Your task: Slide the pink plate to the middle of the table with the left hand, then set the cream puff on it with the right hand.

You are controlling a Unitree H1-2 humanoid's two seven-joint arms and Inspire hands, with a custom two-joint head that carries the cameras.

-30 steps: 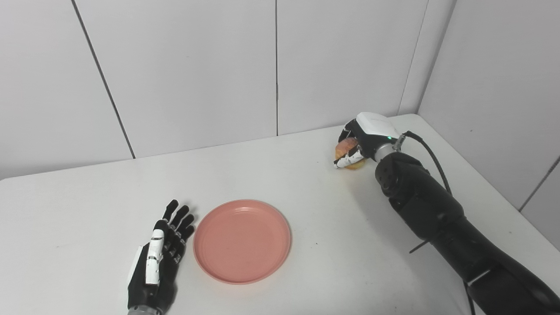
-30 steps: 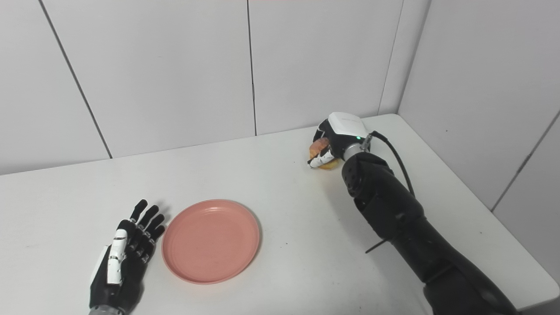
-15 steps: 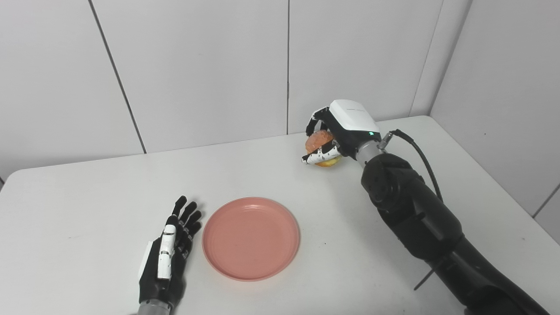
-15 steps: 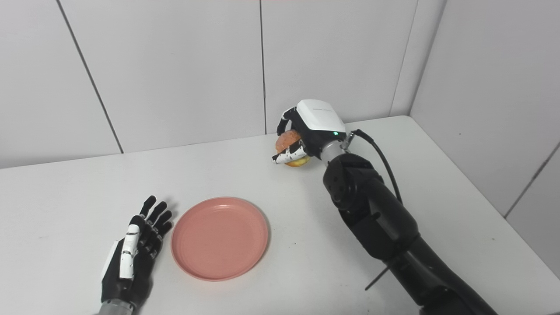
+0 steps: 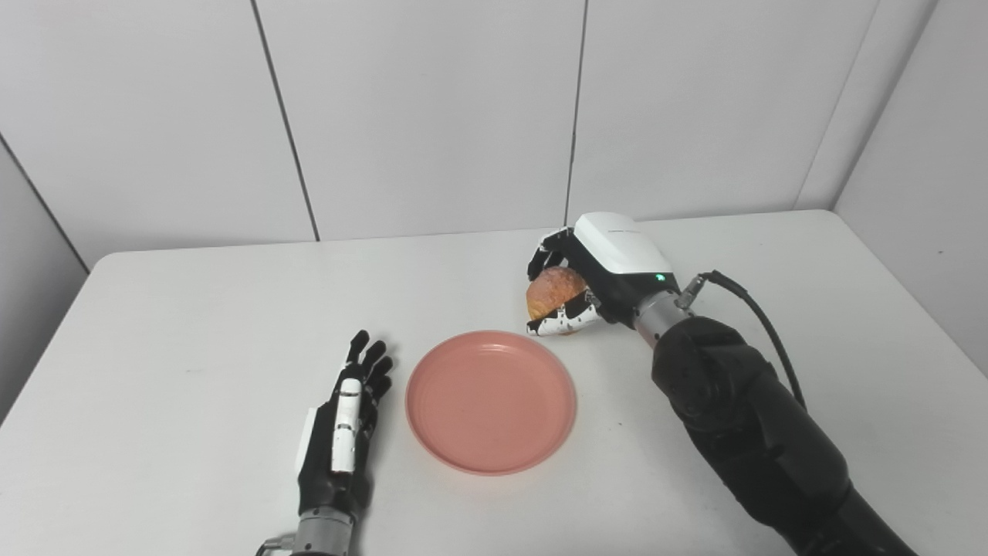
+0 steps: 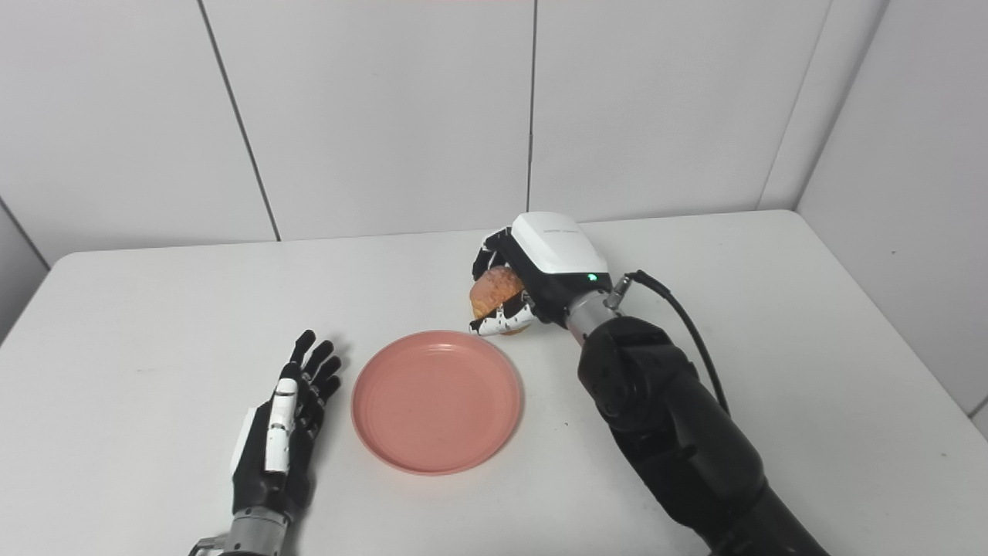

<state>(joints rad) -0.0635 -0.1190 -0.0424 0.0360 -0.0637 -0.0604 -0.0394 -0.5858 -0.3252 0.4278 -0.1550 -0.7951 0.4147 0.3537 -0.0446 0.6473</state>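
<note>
The pink plate [image 5: 491, 401] lies flat near the middle of the white table [image 5: 193, 309] and holds nothing. My right hand [image 5: 590, 274] is shut on the golden-brown cream puff [image 5: 552, 289] and holds it above the table, just past the plate's far right rim. My left hand [image 5: 343, 421] lies open and flat on the table, just left of the plate, fingers pointing away from me, not touching the rim. In the right eye view the plate [image 6: 436, 401], the cream puff [image 6: 494, 289] and both hands [image 6: 285, 421] [image 6: 540, 270] show the same way.
White wall panels [image 5: 432, 108] close off the table's far side and right side. A black cable [image 5: 752, 316] runs along my right forearm. The table's left edge [image 5: 46, 340] shows at the left.
My right hand has lifted the cream puff and carried it left and toward me, up to the plate's far right rim. The camera has turned, shifting the picture. The left hand and plate have stayed put.
</note>
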